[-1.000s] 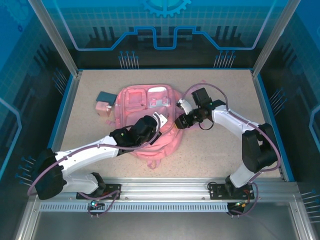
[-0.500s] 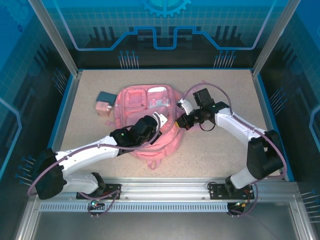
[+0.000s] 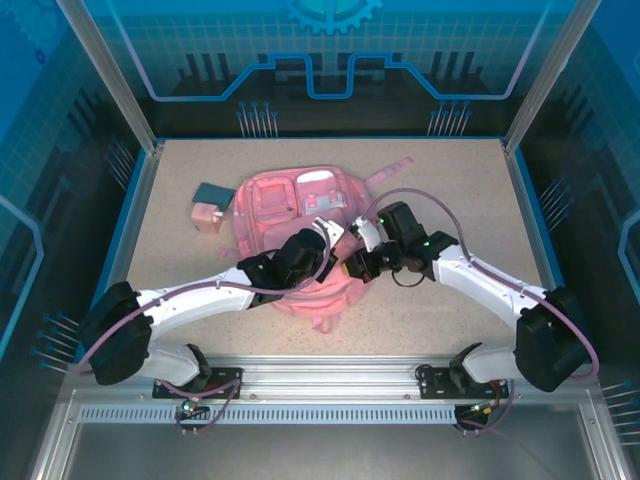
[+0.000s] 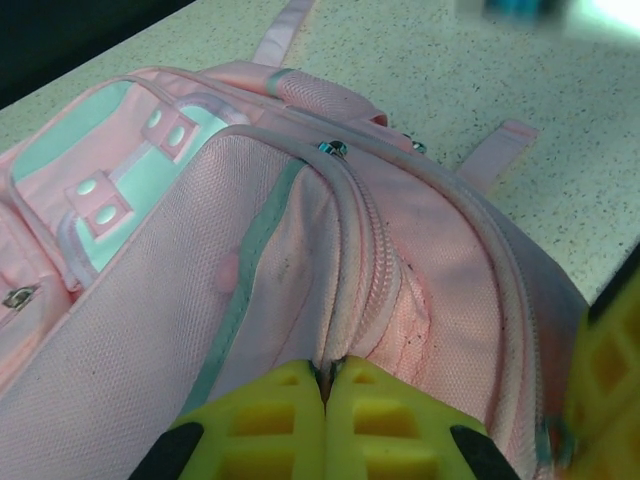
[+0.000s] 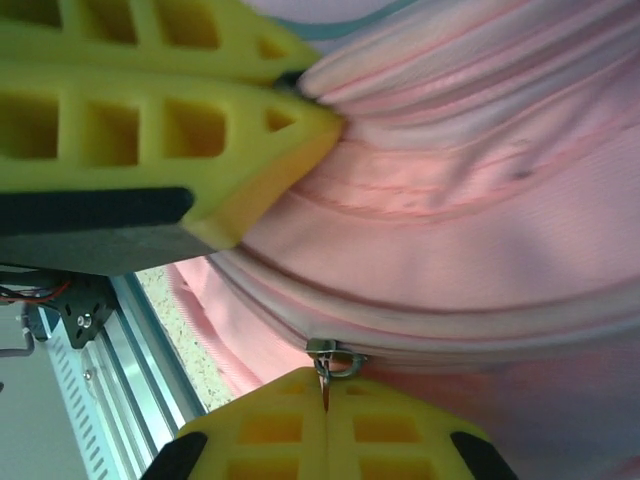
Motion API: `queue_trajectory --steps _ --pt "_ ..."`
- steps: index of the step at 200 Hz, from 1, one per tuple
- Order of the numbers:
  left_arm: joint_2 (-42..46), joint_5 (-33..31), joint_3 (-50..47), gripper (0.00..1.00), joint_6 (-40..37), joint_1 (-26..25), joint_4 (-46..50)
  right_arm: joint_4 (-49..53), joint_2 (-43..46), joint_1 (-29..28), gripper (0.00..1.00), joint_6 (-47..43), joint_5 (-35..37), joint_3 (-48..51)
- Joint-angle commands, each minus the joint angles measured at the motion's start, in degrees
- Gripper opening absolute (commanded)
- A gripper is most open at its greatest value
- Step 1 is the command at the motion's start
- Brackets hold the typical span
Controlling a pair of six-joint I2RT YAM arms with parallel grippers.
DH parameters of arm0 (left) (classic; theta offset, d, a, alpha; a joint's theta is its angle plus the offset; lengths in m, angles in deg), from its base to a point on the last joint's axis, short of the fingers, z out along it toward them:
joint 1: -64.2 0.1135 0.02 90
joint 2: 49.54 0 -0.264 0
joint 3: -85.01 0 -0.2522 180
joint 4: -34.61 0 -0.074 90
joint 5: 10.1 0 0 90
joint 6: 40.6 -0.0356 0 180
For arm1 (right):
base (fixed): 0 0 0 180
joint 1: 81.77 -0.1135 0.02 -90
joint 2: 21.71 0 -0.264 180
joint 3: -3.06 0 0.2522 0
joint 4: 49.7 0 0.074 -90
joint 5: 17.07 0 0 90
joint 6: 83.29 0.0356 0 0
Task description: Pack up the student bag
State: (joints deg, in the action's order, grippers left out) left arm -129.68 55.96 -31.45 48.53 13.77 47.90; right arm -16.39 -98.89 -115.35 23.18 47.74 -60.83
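Pink student bag [image 3: 285,200] lies in the middle of the table [image 3: 460,200]. My left gripper [image 4: 325,378] is pressed together on a fold beside its zip, and my right gripper [image 5: 325,390] pinches the metal zip pull [image 5: 328,356].

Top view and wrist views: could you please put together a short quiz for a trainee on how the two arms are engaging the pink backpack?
1. True or false: the right gripper is shut on a metal zip pull of the student bag.
2. In the top view, where does the small pink box lie?
A. On the table, by the bag's left edge
B. Inside the bag
C. Between the right arm's fingers
3. Fill the gap: the left gripper is ___ on the bag's fabric beside a zip.

Key: 1 true; 2 A; 3 shut.
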Motion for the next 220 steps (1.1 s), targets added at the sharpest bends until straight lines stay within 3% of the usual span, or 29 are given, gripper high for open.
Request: queue_trajectory --steps 1,20,55,99,126,220 --pt "-1.1 0.8 1.3 0.00 4.4 0.1 -12.8 -10.5 1.1 -2.9 0.02 14.5 -5.2 4.7" --pt "0.0 1.2 -0.2 0.00 5.5 0.1 -13.2 -11.1 5.0 -2.8 0.05 18.8 -2.4 6.4" --pt "2.4 3.1 -3.6 0.00 5.7 0.1 -14.6 -1.7 10.5 1.4 0.39 23.9 4.1 3.3" --pt "4.0 5.8 -6.3 0.01 5.2 0.1 -16.2 -0.7 7.4 8.1 0.59 37.2 1.7 0.8" --pt "2.7 7.1 -7.3 0.00 4.3 0.1 -18.6 -2.6 2.8 8.4 0.64 39.0 0.0 -2.7" --pt "3.2 10.6 -8.3 0.01 3.1 0.1 -20.0 -2.1 -9.1 8.1 0.70 40.9 -4.8 -11.0"
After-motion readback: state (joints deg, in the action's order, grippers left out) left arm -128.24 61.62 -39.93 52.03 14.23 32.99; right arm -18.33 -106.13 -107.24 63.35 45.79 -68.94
